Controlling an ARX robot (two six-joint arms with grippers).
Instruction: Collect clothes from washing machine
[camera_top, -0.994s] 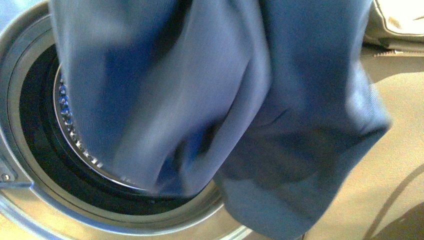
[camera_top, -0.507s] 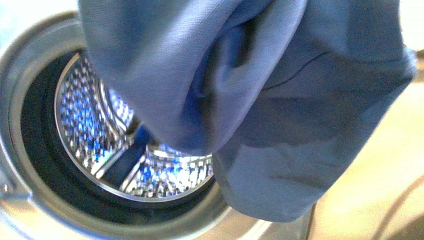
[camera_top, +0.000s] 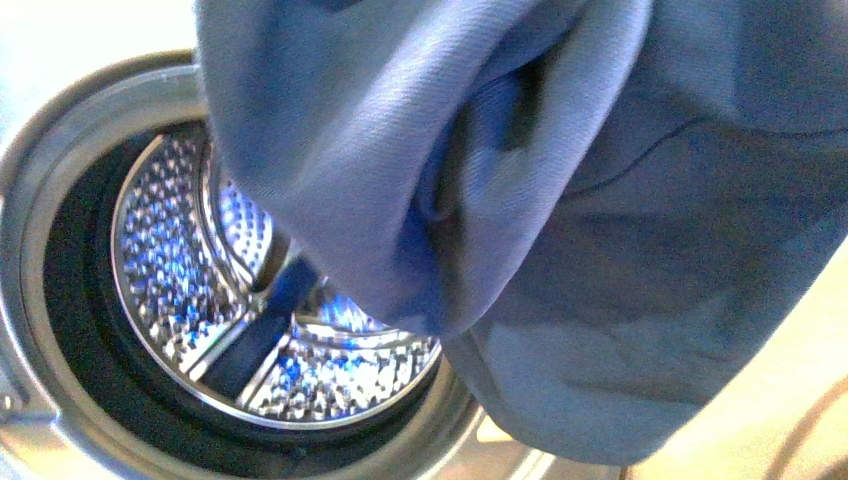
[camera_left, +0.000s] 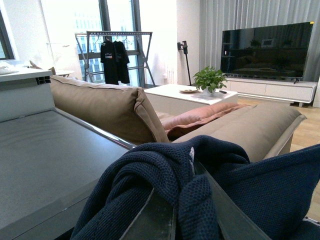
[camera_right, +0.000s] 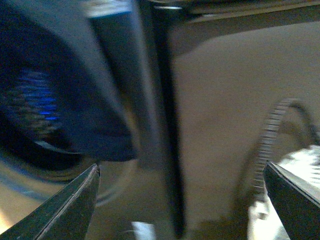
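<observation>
The clothes (camera_top: 600, 200), a grey-blue twill garment, hang bunched in the front view, outside the washing machine's mouth, covering its upper right part. The washing machine's grey round rim (camera_top: 60, 150) and perforated steel drum (camera_top: 170, 260) show at the lower left, with no fabric visible inside. In the left wrist view my left gripper (camera_left: 187, 175) is shut on the clothes (camera_left: 150, 175), which look dark navy there and drape over both fingers. My right gripper (camera_right: 182, 200) is open and empty, its fingers (camera_right: 65, 205) wide apart, beside the blurred drum mouth (camera_right: 35, 100).
A beige sofa (camera_left: 110, 105) stands behind the machine's grey top (camera_left: 45, 160), with a TV (camera_left: 270, 45), a potted plant (camera_left: 209, 80) and a drying rack (camera_left: 112, 55) further back. A pale floor (camera_right: 225, 100) and a blurred white woven thing (camera_right: 300, 165) lie to the right.
The clothes have risen up and to the right, out of the drum mouth. Much more of the steel drum now shows at the lower left.
</observation>
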